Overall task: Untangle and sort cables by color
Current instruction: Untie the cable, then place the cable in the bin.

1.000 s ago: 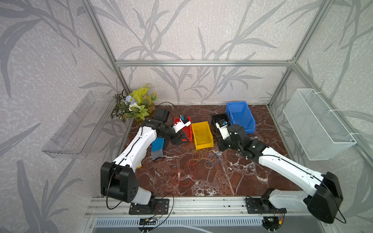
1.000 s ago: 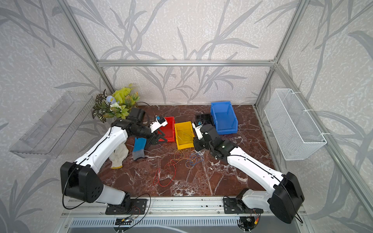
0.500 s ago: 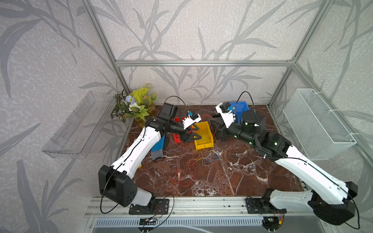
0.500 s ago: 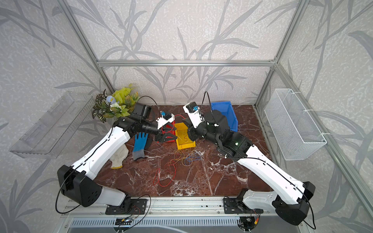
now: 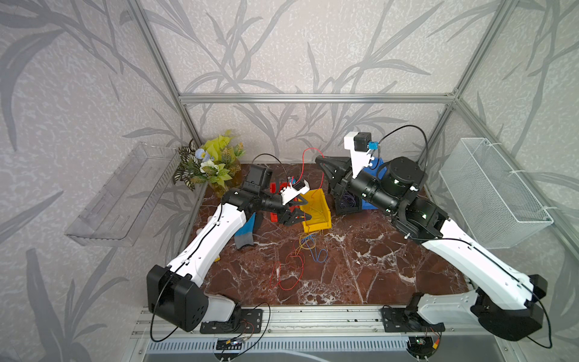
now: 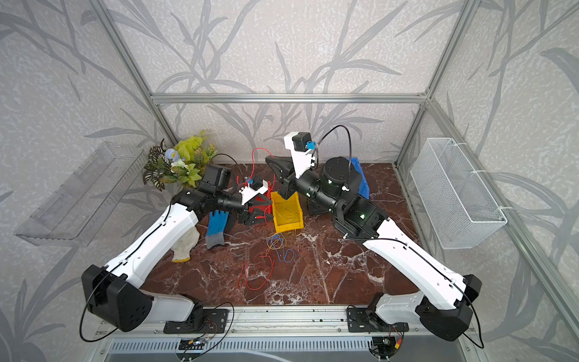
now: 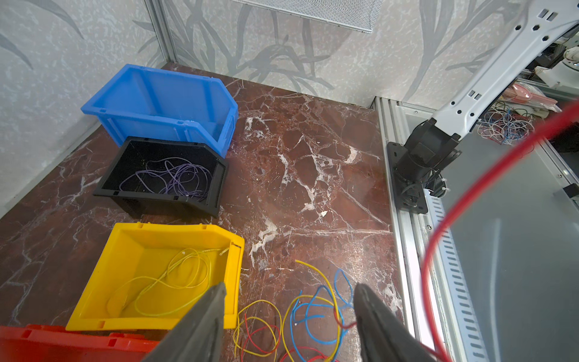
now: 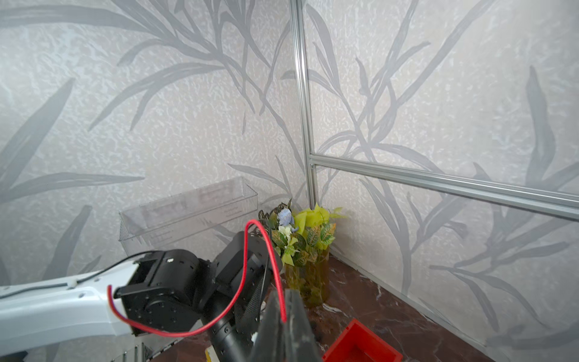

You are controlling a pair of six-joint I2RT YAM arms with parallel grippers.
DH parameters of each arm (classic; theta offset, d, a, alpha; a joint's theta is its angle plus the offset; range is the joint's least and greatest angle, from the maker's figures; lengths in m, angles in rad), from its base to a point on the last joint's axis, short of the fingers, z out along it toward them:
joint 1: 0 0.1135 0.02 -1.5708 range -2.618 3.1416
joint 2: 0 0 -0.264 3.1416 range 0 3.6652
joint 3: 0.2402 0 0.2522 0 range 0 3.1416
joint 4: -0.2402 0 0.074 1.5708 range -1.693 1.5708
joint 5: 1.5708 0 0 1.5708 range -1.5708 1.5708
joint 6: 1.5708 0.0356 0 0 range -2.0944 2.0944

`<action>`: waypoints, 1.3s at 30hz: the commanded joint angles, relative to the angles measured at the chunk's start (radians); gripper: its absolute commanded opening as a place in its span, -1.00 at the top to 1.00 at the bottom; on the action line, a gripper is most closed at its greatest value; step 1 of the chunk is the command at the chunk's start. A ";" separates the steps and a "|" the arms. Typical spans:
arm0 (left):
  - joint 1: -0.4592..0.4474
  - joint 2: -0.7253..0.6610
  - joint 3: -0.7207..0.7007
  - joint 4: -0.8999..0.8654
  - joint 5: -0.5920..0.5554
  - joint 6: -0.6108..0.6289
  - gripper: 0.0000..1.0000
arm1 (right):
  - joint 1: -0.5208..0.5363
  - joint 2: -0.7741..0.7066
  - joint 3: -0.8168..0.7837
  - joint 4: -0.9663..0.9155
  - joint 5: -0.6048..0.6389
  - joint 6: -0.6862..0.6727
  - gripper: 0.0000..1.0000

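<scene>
Right wrist view: my right gripper (image 8: 284, 297) pinches the red cable (image 8: 255, 222); my left gripper (image 7: 289, 286) stands wide, beside it.

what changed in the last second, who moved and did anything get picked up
The right pincer, shut on a red cable, rose from low by the black bin to well above the bins, drawing the cable up. The left pincer opened wider beside the yellow bin, nothing clearly in it. The bins, the loose cable pile and the blue glove stayed put.
</scene>
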 commanded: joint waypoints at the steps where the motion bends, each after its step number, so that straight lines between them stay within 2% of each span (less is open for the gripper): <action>1: -0.002 -0.007 -0.036 0.048 0.100 -0.015 -0.34 | 0.005 0.031 0.003 0.127 -0.014 0.064 1.00; 4: -0.003 -0.014 -0.075 0.055 0.178 0.006 -0.32 | 0.005 0.037 -0.022 0.140 -0.003 0.076 1.00; 6: -0.003 -0.025 -0.090 0.022 0.193 0.063 -0.32 | 0.005 0.029 -0.045 0.136 0.018 0.076 1.00; 13: 0.029 -0.057 -0.098 -0.056 0.124 0.144 -0.33 | 0.006 -0.014 -0.125 0.100 0.091 0.050 1.00; 16: 0.062 -0.075 -0.100 -0.072 0.093 0.142 -0.34 | 0.005 -0.019 -0.156 0.106 0.110 0.038 1.00; 19: 0.094 -0.089 -0.104 -0.065 -0.064 0.114 -0.33 | 0.001 0.012 -0.171 0.118 0.141 0.020 1.00; 22: 0.119 -0.114 -0.146 0.018 -0.326 -0.012 -0.34 | 0.001 0.082 -0.168 0.151 0.162 0.017 1.00; 24: 0.130 -0.126 -0.189 0.073 -0.499 -0.055 -0.42 | -0.005 0.142 -0.153 0.199 0.167 0.034 1.00; 26: 0.136 -0.120 -0.215 0.096 -0.623 -0.082 -0.49 | -0.014 0.195 -0.127 0.235 0.171 0.055 1.00; 29: 0.160 -0.098 -0.249 0.097 -0.722 -0.079 -0.50 | -0.031 0.275 -0.089 0.294 0.186 0.078 1.00; 36: 0.218 -0.023 -0.356 0.182 -0.977 -0.106 -0.54 | -0.075 0.413 -0.003 0.359 0.128 0.156 1.00; 39: 0.266 0.032 -0.365 0.185 -1.030 -0.141 -0.54 | -0.087 0.483 0.039 0.352 0.116 0.167 1.00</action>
